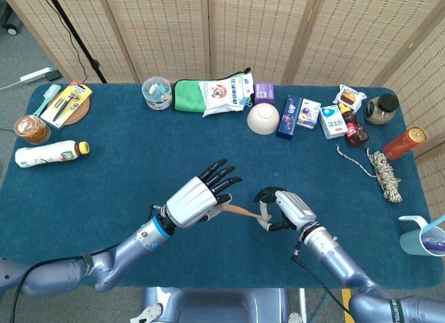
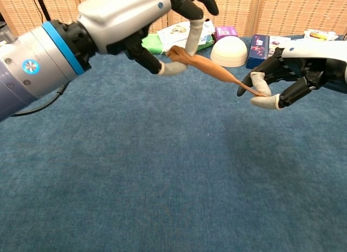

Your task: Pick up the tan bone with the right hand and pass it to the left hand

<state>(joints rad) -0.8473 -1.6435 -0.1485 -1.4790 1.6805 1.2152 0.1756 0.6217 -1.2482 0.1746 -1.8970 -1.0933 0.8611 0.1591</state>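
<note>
Now, above the blue worktop [image 1: 125, 163], the left robot hand [image 2: 162, 24] pinches the thick knobbed end of the tan bone [image 2: 209, 69] between thumb and a finger, its other fingers spread. The right robot hand [image 2: 295, 73] has curled fingers closed on the thin far end, so both hands hold the bone, clear of the cloth, with its long axis running from about ten o'clock at the left hand down to four o'clock at the right in the chest view. Likely the handover now turns on the right hand's fingers letting go, since the left hand already has the end nearer to it.
</note>
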